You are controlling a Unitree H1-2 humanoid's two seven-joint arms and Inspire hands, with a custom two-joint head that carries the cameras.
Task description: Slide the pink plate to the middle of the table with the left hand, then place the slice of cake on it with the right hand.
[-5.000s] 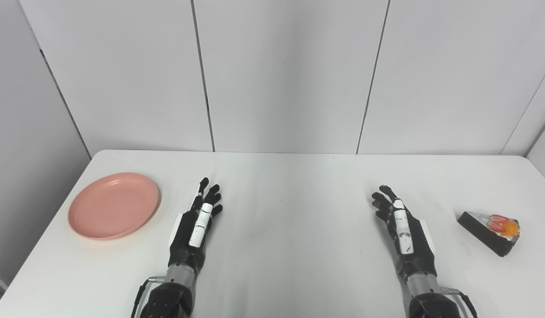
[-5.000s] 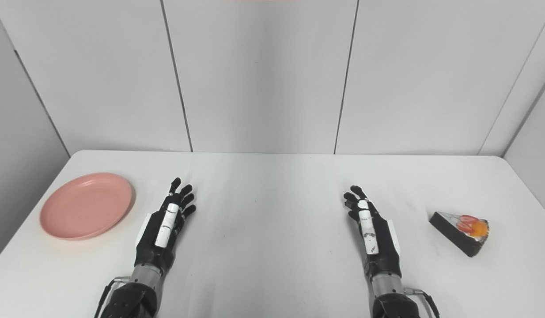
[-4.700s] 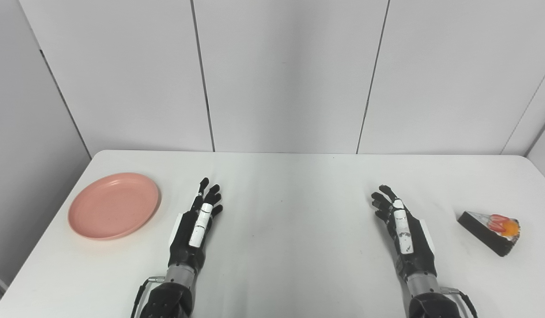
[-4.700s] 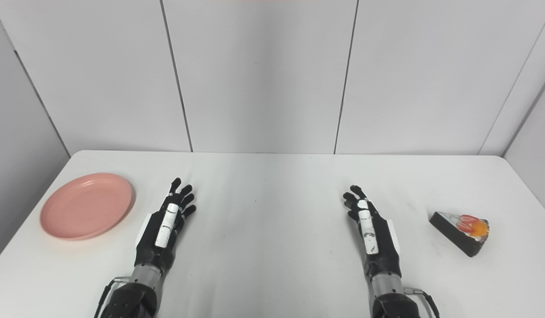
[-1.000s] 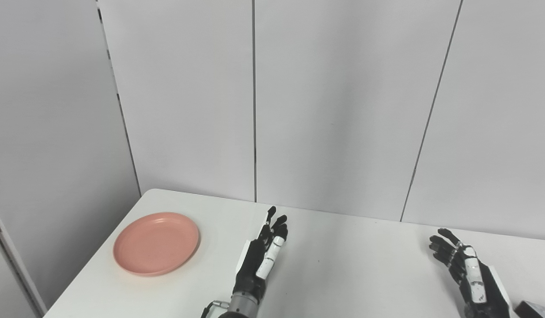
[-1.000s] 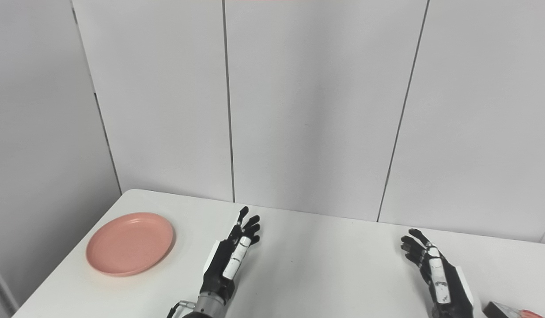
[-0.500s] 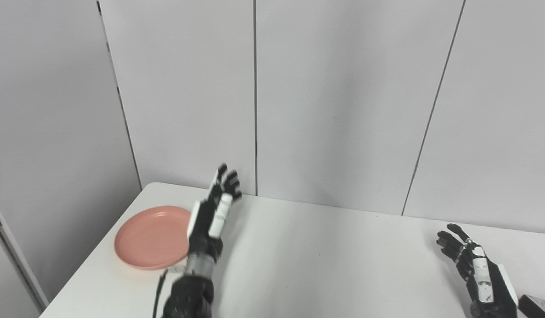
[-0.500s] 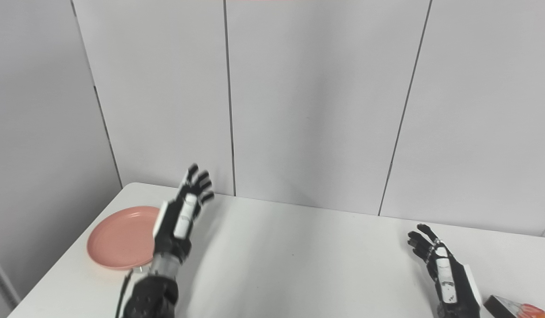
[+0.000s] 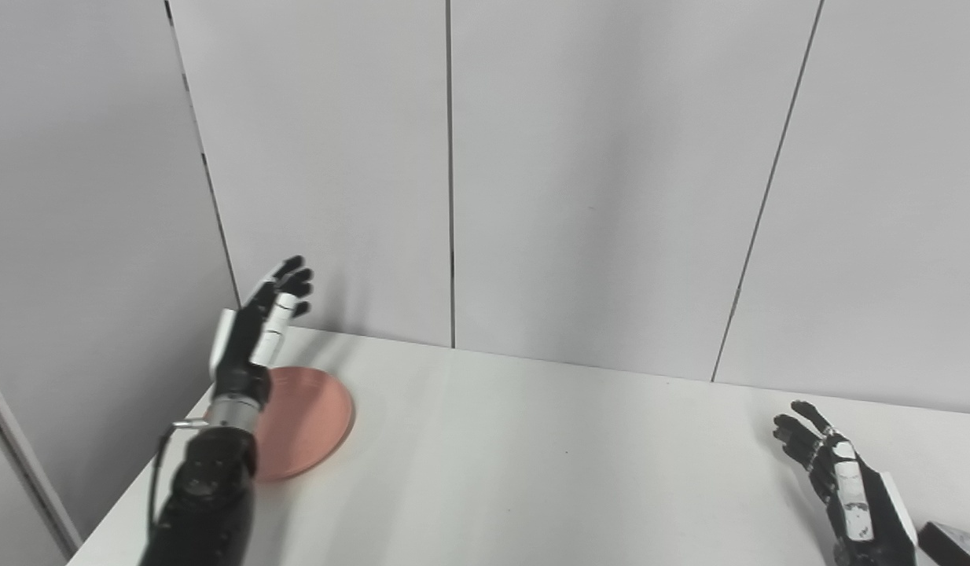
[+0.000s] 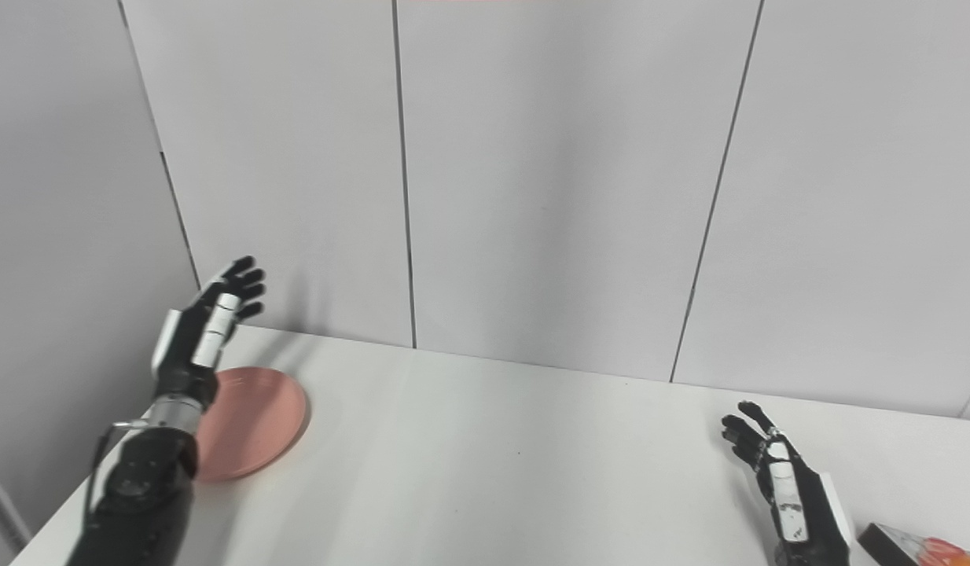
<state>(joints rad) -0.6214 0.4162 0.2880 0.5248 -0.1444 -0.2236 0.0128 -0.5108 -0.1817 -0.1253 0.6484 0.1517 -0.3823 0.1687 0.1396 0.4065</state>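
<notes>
The pink plate (image 9: pixel 308 417) lies near the table's far left corner, partly hidden behind my left forearm; it also shows in the right eye view (image 10: pixel 253 420). My left hand (image 9: pixel 257 330) is open and raised in the air above the plate's left side, fingers spread and pointing up. My right hand (image 9: pixel 846 491) is open and low over the table at the right, empty. The slice of cake (image 10: pixel 917 546) is dark with red and orange topping and sits at the bottom right corner, just right of my right hand, mostly cut off.
The white table (image 9: pixel 532 464) ends against grey wall panels (image 9: pixel 595 181) at the back. Its left edge runs just beyond the plate.
My left hand has risen off the table and swung left, from beside the plate to above its left side. The camera tilted up and left earlier. The plate and right hand stayed put.
</notes>
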